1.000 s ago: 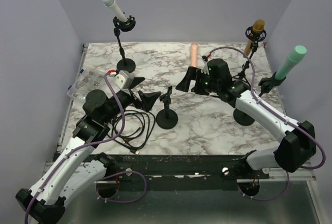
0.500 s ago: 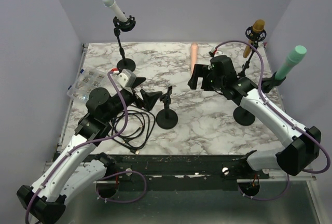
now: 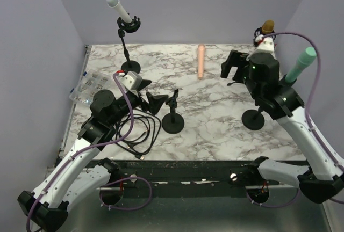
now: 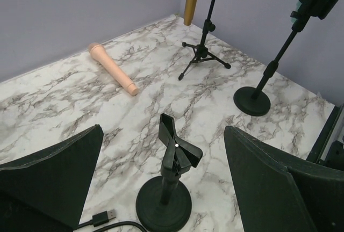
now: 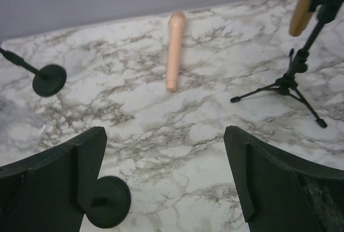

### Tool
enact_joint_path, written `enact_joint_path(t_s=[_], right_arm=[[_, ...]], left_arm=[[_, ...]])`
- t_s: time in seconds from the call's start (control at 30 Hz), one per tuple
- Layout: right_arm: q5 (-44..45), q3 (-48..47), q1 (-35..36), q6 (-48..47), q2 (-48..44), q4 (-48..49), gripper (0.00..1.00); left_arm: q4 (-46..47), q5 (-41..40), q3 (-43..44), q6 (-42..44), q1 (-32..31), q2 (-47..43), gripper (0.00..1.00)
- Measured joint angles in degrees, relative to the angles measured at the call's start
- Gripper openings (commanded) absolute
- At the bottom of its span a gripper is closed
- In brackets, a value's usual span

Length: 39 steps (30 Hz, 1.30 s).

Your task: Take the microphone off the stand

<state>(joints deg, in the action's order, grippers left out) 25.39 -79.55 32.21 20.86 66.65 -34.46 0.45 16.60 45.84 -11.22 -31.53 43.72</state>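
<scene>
Bright, diffuse, even light. Faint soft shadows on marble tabletop (image 3: 215,130). Right wrist view softer, slightly grainy.

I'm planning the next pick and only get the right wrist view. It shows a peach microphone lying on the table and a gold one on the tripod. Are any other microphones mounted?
Observer: Yes. The top view shows a teal microphone clipped on a round-base stand near the right edge.
Operator: Anything on the left side?
Observer: A white microphone sits clipped on the tall stand at the far left corner.
Operator: And the other arm?
Observer: The left tool is open and holds nothing. In the top view it is just left of a short stand.
</scene>
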Motion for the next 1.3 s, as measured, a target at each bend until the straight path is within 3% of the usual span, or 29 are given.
enact_joint_path(t_s=[0.2, 0.67, 0.93, 1.13, 1.3], right_arm=[[6.0, -0.1, 0.0, -1.6, -9.6, 0.0, 1.00], [14.2, -1.3, 0.0, -1.1, -18.1, -9.2, 0.99], [27.1, -7.5, 0.0, -0.2, -18.9, -16.1, 0.97], [38.2, -2.8, 0.0, -0.4, -17.0, -16.1, 0.95], [42.9, 4.3, -0.2, -3.2, -15.1, -10.1, 0.94]], left_arm=[[-0.1, 0.9, 0.7, -0.7, 0.0, -0.1, 0.99], [-0.1, 2.0, 0.7, -1.3, -0.6, -0.8, 0.99], [-0.6, 2.0, 1.3, -1.0, -1.9, -0.8, 0.99], [-0.7, 2.0, 1.3, -1.0, -2.0, -1.0, 0.99], [-0.6, 2.0, 1.3, -1.0, -2.0, -1.5, 0.99]])
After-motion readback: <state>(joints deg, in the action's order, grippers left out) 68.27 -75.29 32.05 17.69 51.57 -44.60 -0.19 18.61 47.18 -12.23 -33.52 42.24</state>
